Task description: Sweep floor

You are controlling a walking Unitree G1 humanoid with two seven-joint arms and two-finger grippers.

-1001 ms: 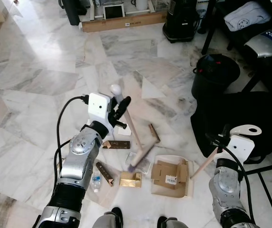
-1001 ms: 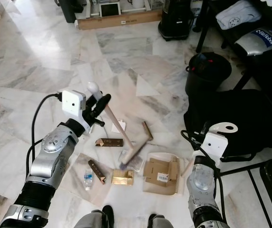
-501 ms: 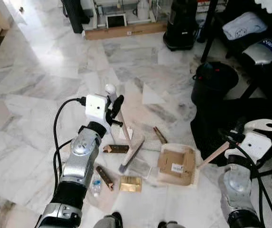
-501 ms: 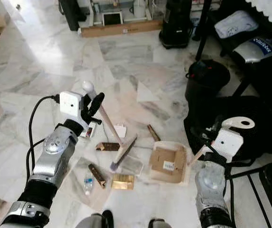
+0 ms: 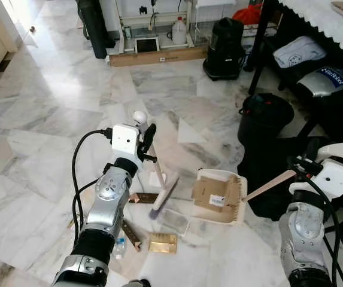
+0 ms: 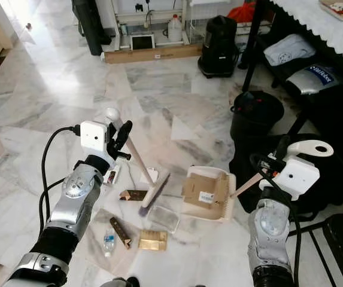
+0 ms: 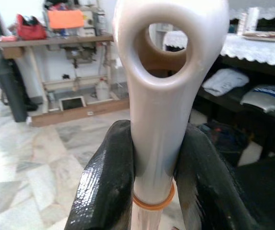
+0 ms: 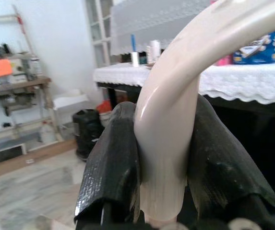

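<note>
a: what is the biggest thing here?

b: the floor — shiny stone, with bits of trash near the robot's feet.

a: why is the dustpan lying flat?

b: so trash can slide in. a piece of cardboard sits in it already. the right gripper is closed around the end of the pan's long handle, which lets the robot stand up tall.

a: and the broom?

b: the left gripper squeezes the broom's top, just under the hole. the brush end rests on the floor beside the pan, on its left — i think that's to push things toward the pan.

a: what is left to sweep?

b: a clear box, a gold packet, two brown bars and a little bottle. they lie near the brush, not in the pan yet.
</note>
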